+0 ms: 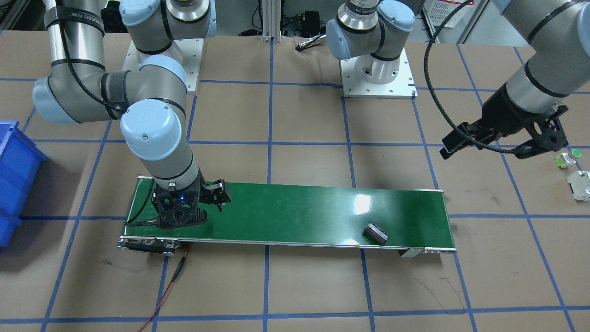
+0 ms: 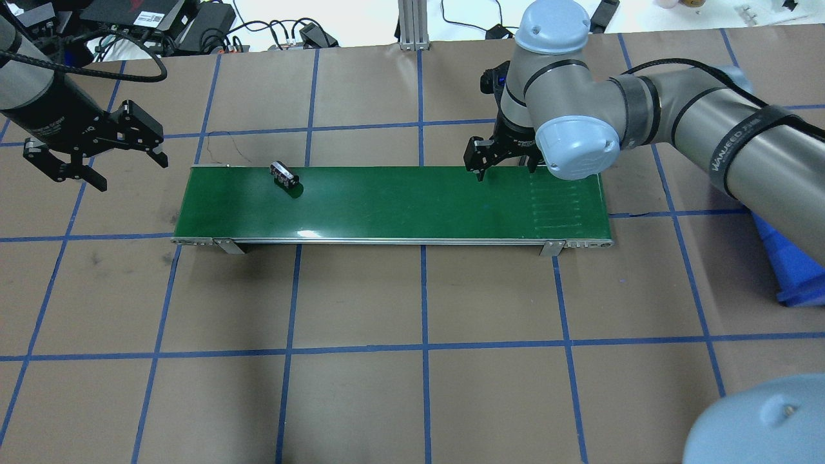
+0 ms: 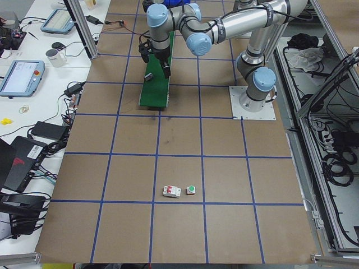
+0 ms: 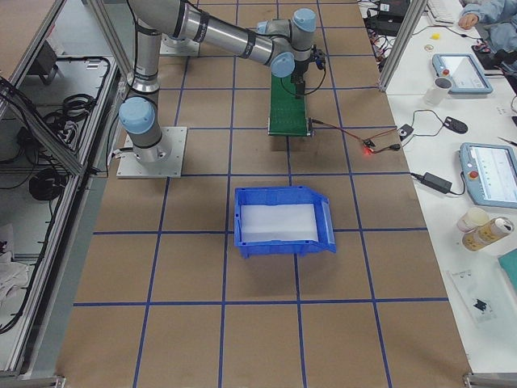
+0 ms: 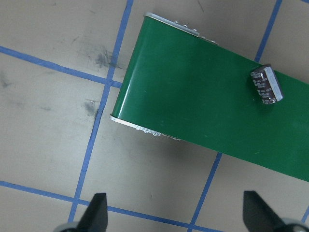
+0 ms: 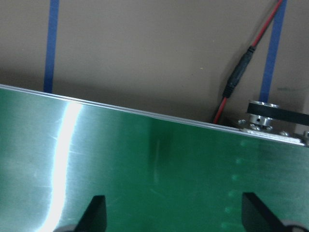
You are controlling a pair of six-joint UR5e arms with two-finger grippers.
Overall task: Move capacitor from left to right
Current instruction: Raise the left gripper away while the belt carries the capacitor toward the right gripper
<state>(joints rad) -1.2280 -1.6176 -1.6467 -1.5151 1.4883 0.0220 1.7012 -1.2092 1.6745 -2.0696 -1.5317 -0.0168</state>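
The capacitor (image 2: 284,175), a stubby dark piece with a pale end, lies on its side near the left end of the green conveyor belt (image 2: 412,200). It also shows in the front view (image 1: 376,233) and the left wrist view (image 5: 266,85). My left gripper (image 2: 132,174) is open and empty, off the belt's left end, above the brown table. My right gripper (image 2: 504,171) is open and empty, low over the belt's right part; its wrist view shows only belt surface (image 6: 145,159) between the fingers.
A blue bin (image 4: 283,222) stands on the table beyond the belt's right end. A white-grey blocky part (image 1: 581,184) and a small white part with a green cap (image 1: 569,157) lie far out on my left. A red cable (image 1: 170,286) runs from the belt's right end.
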